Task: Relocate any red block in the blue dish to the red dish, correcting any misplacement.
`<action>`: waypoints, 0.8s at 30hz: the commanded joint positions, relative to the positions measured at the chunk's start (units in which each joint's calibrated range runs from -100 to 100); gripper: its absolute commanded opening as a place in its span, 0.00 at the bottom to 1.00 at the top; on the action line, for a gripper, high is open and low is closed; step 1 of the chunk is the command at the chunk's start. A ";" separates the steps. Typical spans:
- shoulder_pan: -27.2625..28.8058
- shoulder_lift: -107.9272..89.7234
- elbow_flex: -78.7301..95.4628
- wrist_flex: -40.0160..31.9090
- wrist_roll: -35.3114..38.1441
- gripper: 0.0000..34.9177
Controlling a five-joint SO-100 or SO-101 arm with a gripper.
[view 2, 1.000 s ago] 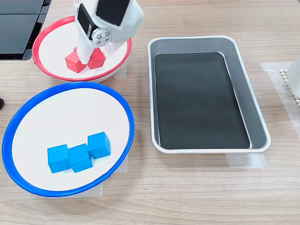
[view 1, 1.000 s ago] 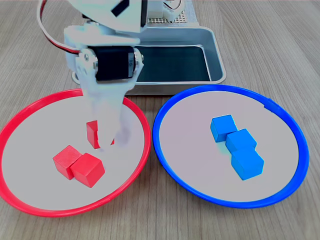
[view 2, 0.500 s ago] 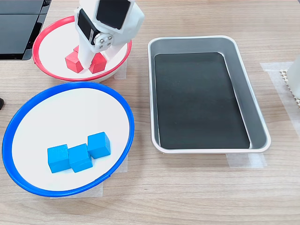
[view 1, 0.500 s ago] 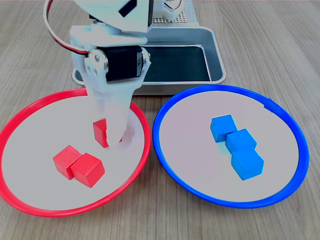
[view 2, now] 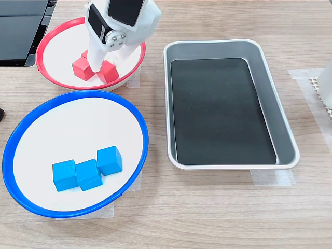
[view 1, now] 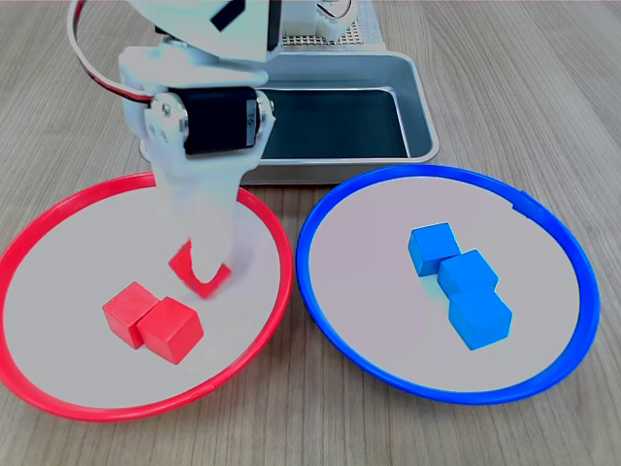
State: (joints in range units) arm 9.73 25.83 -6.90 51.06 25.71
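Observation:
The red dish [view 1: 39, 243] lies at the first exterior view's left and holds three red cubes. One red block [view 1: 181, 262] sits turned corner-forward at my gripper [view 1: 207, 264], whose pale fingers cover its middle; whether they still press it I cannot tell. Two more red cubes [view 1: 155, 322] touch each other nearer the front. The blue dish [view 1: 340, 209] at the first exterior view's right holds only three blue cubes [view 1: 461, 282]. In the second exterior view my gripper [view 2: 99, 66] reaches into the red dish [view 2: 52, 41] between two red cubes, above the blue dish [view 2: 31, 111].
A rectangular metal tray [view 2: 270, 93] with a dark floor stands at the second exterior view's right. In the first exterior view the tray [view 1: 417, 97] sits behind both dishes. A black device [view 2: 21, 26] lies at the second exterior view's top left.
The red block has sunk a little and turned corner-forward in the red dish. My arm swung slightly left, then back right. Other cubes have not moved.

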 commanded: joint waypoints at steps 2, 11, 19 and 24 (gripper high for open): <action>0.38 -0.71 -1.98 -0.01 -0.05 0.56; 0.29 -4.13 -1.71 -0.92 -0.15 0.52; -2.63 -21.52 12.86 -8.59 -6.84 0.15; -4.32 -36.11 26.61 -11.98 -15.04 0.03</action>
State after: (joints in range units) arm 6.46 1.36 12.43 41.27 15.75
